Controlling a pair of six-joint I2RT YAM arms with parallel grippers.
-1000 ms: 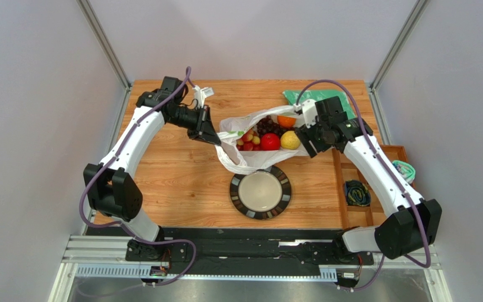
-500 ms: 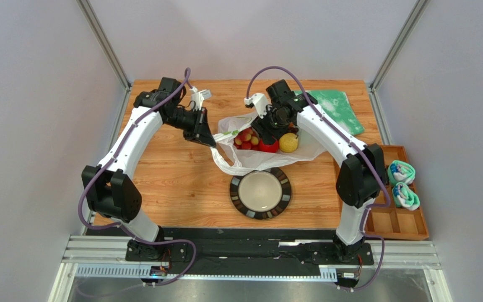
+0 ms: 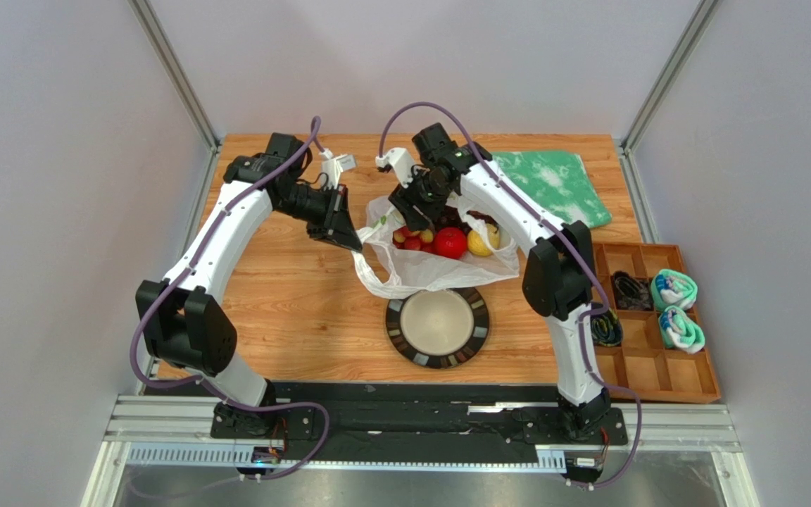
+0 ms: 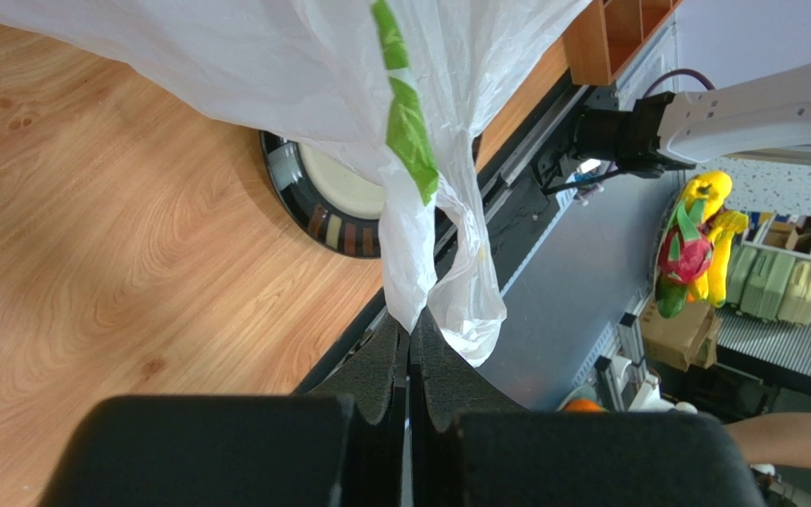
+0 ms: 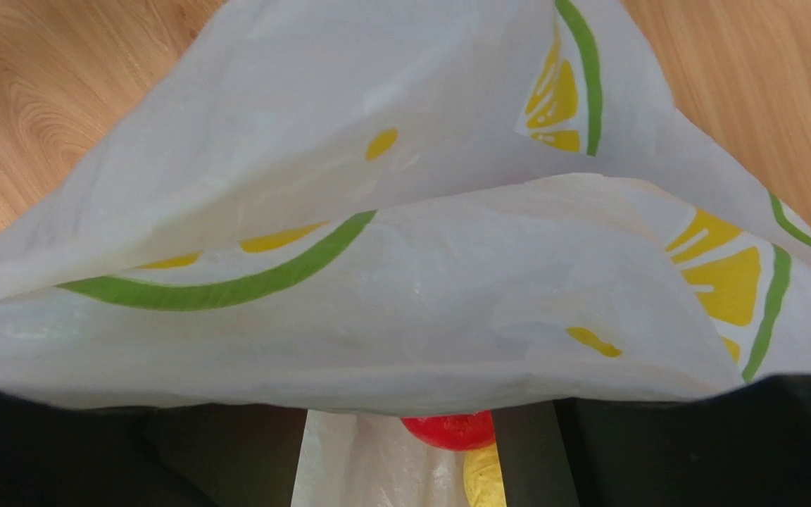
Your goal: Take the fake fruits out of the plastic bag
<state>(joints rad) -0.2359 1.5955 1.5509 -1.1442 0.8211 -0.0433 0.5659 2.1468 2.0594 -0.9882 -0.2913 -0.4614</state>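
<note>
Bag loop (image 4: 420, 264) in left gripper (image 4: 410, 340) (tight)

Bag (image 3: 436, 273): thin, crinkly, translucent plastic. Fruits (image 3: 449, 242): smooth, glossy plastic. Worktop (image 3: 293, 296): matt, grained wood. Cloth (image 3: 553, 180), far right corner: soft, woven. Left pincer (image 4: 410, 330): matt, grainy black.

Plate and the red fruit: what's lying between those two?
Only crumpled white film of the plastic bag, seen in the top view; the red fruit sits inside it, the plate outside.
</note>
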